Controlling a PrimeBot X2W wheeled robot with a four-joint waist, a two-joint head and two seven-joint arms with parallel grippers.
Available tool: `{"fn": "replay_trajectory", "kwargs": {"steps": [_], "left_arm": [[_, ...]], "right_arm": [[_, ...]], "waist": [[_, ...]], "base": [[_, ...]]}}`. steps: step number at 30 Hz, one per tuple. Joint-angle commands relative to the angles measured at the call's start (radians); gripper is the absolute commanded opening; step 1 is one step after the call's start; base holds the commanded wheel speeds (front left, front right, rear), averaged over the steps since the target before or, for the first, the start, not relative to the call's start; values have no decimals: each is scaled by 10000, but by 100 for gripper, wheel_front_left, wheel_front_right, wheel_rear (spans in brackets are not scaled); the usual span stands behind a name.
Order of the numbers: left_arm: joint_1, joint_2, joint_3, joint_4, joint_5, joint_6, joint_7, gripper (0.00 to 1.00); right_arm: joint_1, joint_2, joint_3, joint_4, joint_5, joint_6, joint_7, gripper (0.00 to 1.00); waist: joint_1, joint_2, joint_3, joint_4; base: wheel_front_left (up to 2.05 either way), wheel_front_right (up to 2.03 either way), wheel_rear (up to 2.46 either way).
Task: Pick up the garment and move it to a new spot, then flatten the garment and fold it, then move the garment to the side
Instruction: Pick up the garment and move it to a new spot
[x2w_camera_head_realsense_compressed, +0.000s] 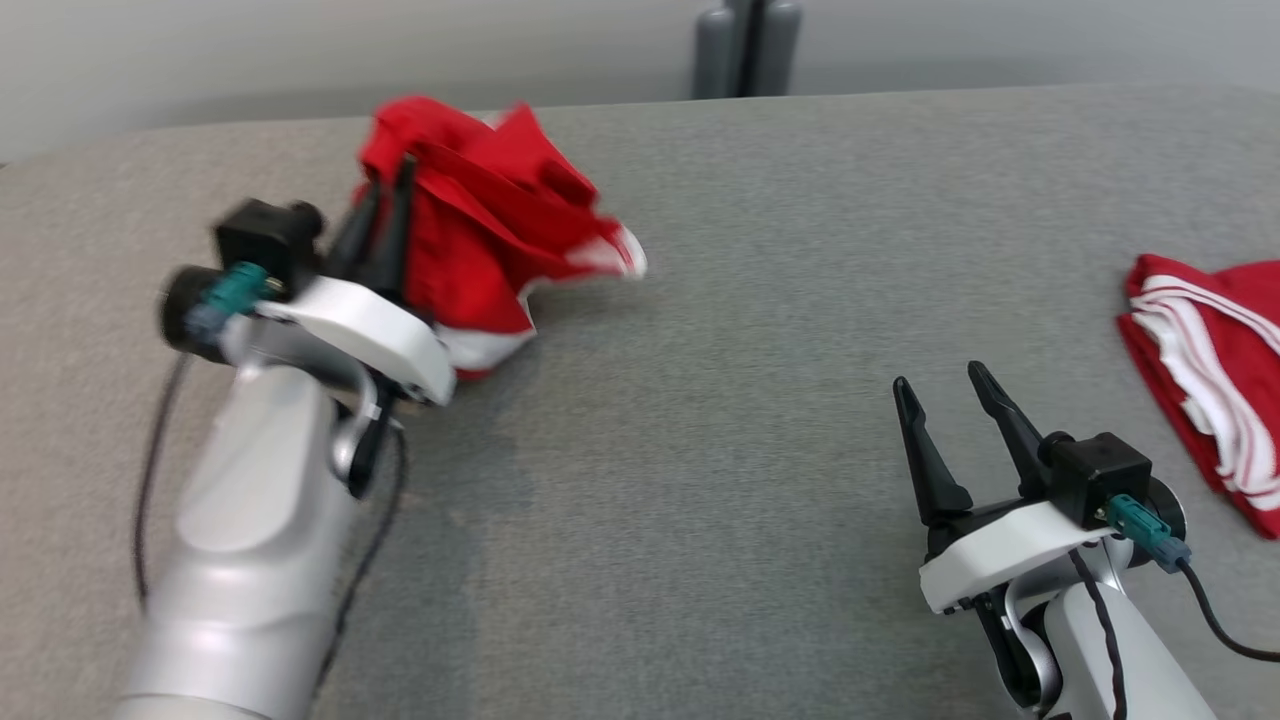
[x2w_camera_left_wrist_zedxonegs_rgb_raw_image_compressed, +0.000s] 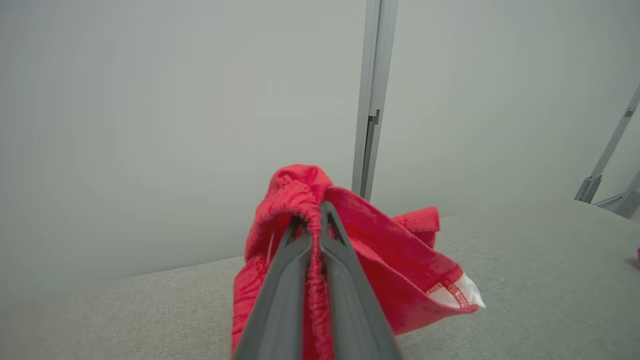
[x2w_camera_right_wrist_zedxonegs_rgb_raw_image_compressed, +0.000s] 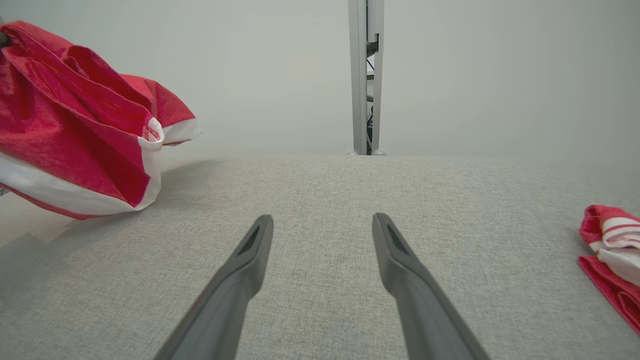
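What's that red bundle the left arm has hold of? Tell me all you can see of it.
The bunched red knit garment with white trim looks soft, with stitched hems. It hangs crumpled, pinched at a gathered top fold by the left gripper, whose two dark fingers are shut on it. One white-edged corner juts sideways. Its lowest fold seems to brush the grey fabric-covered table; I cannot be sure.

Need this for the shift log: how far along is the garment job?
Done: the left jaws are shut on the red garment, which hangs bunched from them. In hand: the move to a new spot on the table. Left: flattening, folding, moving it aside. The right jaws stand open and empty over the table; another folded red-and-white garment lies at the right.
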Motion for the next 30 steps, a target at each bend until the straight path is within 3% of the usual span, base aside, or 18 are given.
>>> {"fn": "replay_trajectory", "kwargs": {"steps": [1,6,10,16,17,18,19,23,30], "left_arm": [[277,-184,-329,20,-158,5,-15,0],[747,-456,-1472,37,-739,5,-15,0],[1244,-481,-3069,-519,-2012,6,-16,0],[1718,-460,-4673,-888,-2693,430,-16,0],[1821,-463,-4881,-896,-2727,535,-16,33],[1926,-464,-5029,-877,-2829,617,-16,82],[2011,-464,-5076,-881,-2912,729,-16,100],[2456,-469,-4725,-963,-2808,1107,-16,100],[4002,-169,-2708,-1601,-2060,1485,-15,100]], "right_arm": [[127,-70,-4,4,106,-3,1,100],[186,-65,62,10,241,-3,1,100],[296,-65,127,63,318,-3,-1,100],[355,-64,103,135,374,-3,1,100],[379,-64,65,152,382,-3,1,100],[413,-65,39,173,382,-3,1,100],[435,-64,16,184,385,-3,1,100],[537,-65,-73,199,415,-3,1,100],[806,-65,-77,243,442,-3,1,100]], "waist": [[0,0,-310,-657],[0,0,-379,-1240],[0,0,-447,-1542],[0,0,-547,-1644],[0,0,-577,-1628],[0,0,-620,-1603],[0,0,-663,-1576],[0,0,-868,-1399],[0,0,-1365,-1024]], "base": [[0,0,0],[0,0,0],[0,0,0],[0,0,0],[0,0,0],[0,0,0],[0,0,0],[0,0,0],[0,0,0]]}}
